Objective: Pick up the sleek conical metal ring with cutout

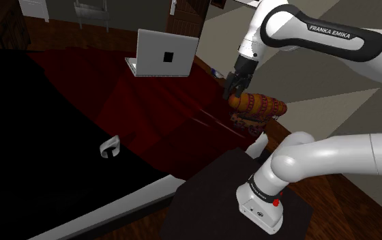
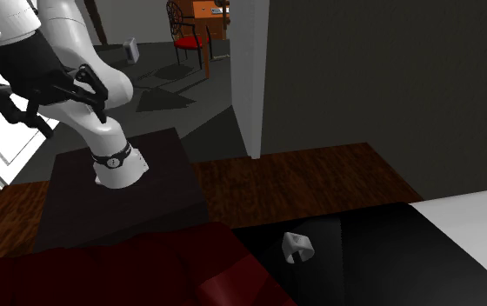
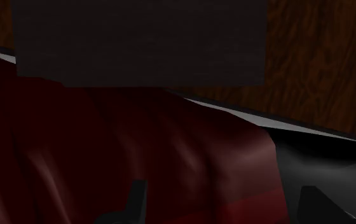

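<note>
The ring is small, pale and tapered, with a cutout in its side. It lies on the black glossy surface toward the shoulder view's left. In the second exterior view the ring rests on the same black top near the dark red cloth. My gripper hangs well away from it, over the far edge of the red cloth. In the wrist view my gripper is open, its fingers apart with nothing between them, and red cloth lies below. The black hand is also seen from the second exterior view.
An open white laptop stands on the cloth at the back. An orange patterned object lies just beyond the gripper. The dark stand is at the lower right. A red chair and a grey wall are farther off.
</note>
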### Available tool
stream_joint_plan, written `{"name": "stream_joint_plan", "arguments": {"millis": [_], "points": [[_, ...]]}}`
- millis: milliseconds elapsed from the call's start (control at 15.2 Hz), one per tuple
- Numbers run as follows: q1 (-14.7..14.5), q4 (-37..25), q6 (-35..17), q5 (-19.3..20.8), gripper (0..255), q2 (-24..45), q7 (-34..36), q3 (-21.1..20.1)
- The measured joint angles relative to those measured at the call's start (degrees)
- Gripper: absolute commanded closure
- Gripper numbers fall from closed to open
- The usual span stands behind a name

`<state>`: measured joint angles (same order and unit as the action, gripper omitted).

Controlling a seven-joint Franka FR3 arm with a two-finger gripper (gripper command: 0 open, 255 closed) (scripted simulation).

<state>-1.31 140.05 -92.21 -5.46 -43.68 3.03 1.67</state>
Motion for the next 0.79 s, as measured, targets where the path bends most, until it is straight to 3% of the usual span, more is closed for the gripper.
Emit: {"name": "stream_joint_plan", "arguments": {"millis": [132,792], "points": [[-0.3,0.1,-0.8,-0.1,0,0.7,-0.2,-0.3],[-5.7,-1.7,-16.5,-1.7,0,17.0,-4.2,-5.0]]}}
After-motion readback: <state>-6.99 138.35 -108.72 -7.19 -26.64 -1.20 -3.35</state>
